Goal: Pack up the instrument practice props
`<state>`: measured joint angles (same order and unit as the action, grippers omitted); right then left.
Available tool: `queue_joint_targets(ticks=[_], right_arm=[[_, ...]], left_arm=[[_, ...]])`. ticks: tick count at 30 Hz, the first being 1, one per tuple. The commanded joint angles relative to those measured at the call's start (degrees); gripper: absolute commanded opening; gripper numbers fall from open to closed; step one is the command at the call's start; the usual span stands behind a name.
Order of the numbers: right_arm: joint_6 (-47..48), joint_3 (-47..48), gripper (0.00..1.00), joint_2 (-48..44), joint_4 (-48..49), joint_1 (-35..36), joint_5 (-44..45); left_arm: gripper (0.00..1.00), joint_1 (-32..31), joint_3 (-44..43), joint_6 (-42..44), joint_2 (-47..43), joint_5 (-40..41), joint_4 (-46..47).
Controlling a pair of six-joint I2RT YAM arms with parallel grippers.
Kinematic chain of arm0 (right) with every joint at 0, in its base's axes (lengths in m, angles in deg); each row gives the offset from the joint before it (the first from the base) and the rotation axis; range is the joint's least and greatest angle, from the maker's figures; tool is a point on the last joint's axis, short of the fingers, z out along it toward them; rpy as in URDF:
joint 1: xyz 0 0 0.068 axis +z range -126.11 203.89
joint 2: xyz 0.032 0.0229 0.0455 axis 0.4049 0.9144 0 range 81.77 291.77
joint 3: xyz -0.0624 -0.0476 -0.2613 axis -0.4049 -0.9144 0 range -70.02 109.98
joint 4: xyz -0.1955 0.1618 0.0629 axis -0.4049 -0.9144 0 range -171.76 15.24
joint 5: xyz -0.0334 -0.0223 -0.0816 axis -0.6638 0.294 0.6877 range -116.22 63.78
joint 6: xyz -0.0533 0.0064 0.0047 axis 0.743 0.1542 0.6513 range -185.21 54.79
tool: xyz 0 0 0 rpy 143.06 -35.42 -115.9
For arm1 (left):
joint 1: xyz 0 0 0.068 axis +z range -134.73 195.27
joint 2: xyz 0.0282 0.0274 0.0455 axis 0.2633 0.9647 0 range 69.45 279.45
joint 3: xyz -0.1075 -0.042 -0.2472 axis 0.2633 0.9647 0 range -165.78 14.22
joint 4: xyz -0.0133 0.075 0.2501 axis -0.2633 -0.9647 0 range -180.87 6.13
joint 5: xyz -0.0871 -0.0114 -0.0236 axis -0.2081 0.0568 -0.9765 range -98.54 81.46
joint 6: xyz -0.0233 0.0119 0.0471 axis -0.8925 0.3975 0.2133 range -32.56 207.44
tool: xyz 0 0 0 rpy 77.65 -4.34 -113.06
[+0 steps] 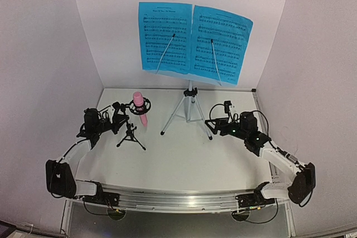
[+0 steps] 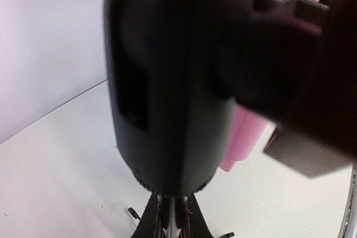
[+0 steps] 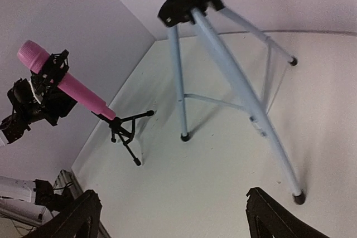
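Top external: blue music sheets (image 1: 165, 33), titles illegible.

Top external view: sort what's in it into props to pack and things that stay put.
To pack:
pink microphone
black tripod mic stand
left blue music sheet
right blue music sheet
silver-tripod music stand

Staying put:
white backdrop panels
metal rail at the near edge
table
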<state>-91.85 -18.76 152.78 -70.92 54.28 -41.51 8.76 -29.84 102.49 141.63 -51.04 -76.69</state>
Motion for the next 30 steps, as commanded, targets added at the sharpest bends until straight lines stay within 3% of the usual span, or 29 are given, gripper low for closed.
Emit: queue_joint_targets(ticks=[1, 7, 10, 14, 19, 22, 30], right_arm=[[-10.6, 6.8, 0.88, 6.4, -5.7, 9.8, 2.7], [-23.2, 14.6, 0.87, 18.6, -4.8, 19.7, 0.3], [-32.4, 18.5, 0.87, 26.5, 2.1, 20.5, -6.1], [-37.3, 20.9, 0.79, 35.9, 5.4, 20.7, -10.7], [-44.8, 22.7, 0.77, 42.5, 17.5, 23.1, -9.7], [-47.9, 28.3, 0.77, 47.9, 22.8, 24.7, -9.8], [-61.3, 34.6, 0.68, 60.2, 41.1, 26.8, -3.1]], left_arm=[[0.00, -2.4, 3.4, -6.8, -9.4, 6.0, 0.3], [0.00, -8.5, 9.1, -12.5, -14.6, 11.6, 3.3], [0.00, -10.3, 11.5, -12.8, -15.7, 11.2, 5.4], [0.00, -10.4, 13.2, -11.8, -17.1, 11.2, 5.9], [0.00, -10.5, 13.2, -13.3, -17.3, 11.5, 7.0], [0.00, -10.9, 13.7, -13.3, -16.6, 11.3, 7.6], [0.00, -11.6, 14.6, -8.1, -16.8, 7.9, 6.8]])
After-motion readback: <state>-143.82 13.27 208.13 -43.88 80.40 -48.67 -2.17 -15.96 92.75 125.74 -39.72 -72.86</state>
